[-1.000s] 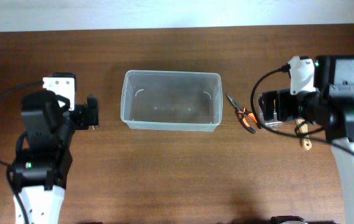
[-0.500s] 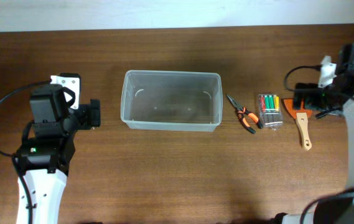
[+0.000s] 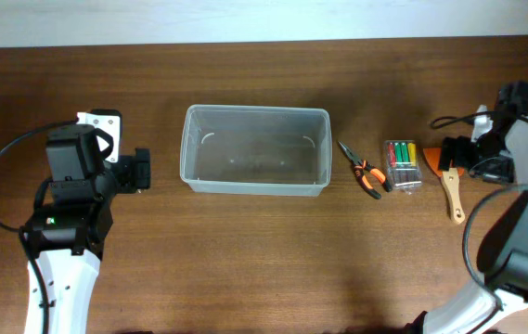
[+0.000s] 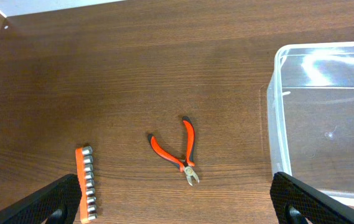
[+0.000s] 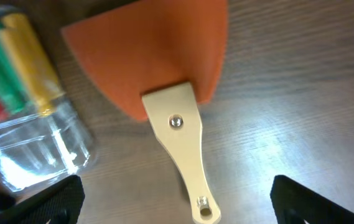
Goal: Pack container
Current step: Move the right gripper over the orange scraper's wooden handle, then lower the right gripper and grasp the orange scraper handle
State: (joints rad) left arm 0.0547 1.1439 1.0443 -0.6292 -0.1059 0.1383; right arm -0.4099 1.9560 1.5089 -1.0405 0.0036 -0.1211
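Container [image 3: 254, 162], empty, sits on the table [image 3: 245, 269] well away from the wide-open right tool [image 5: 183, 202] hanging above the scraper [image 5: 170, 118], whose flat wooden handle lies flush, so closing fingers may skid off or nudge the screwdriver case [image 5: 27, 137] just beside.

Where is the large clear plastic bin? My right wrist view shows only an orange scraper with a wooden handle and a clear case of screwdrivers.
Observer: Overhead, the large translucent plastic bin sits mid-table, empty, left of the clear screwdriver case.
Operator: Anything between them?
Observer: Orange-handled pliers lie on the wood between bin and case.
Operator: And beyond the bin?
Observer: The left wrist view shows red-handled cutters and an orange strip of metal sockets off the bin's left end.
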